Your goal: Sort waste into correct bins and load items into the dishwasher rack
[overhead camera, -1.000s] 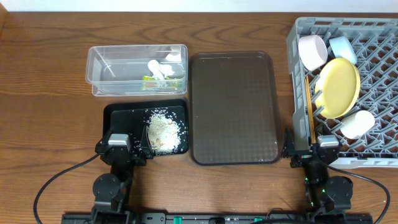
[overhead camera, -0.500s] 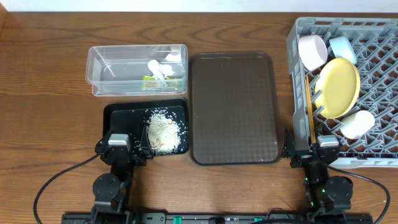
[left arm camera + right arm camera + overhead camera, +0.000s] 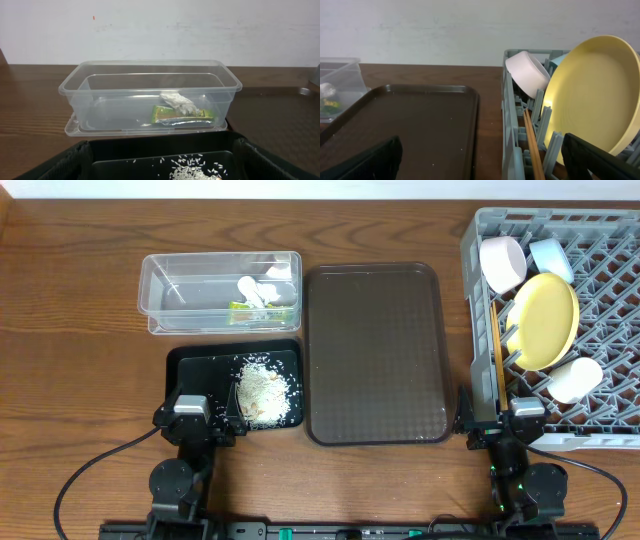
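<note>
Two bowls (image 3: 503, 262) (both racked), one plate (image 3: 545, 320), one cup (image 3: 577, 379), two bins (image 3: 190, 292)

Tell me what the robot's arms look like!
The left arm and right arm are chunky and black, each with a grey boxy block on top. A thin black cable loops off each to the side. The right one shows tiny green lights.

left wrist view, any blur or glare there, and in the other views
Left wrist: the clear tub is in focus, with pale reflections on its walls. Right wrist: the yellow plate is evenly lit, no hot glare. Overhead: sharp, with a soft sheen on the brown tray.
</note>
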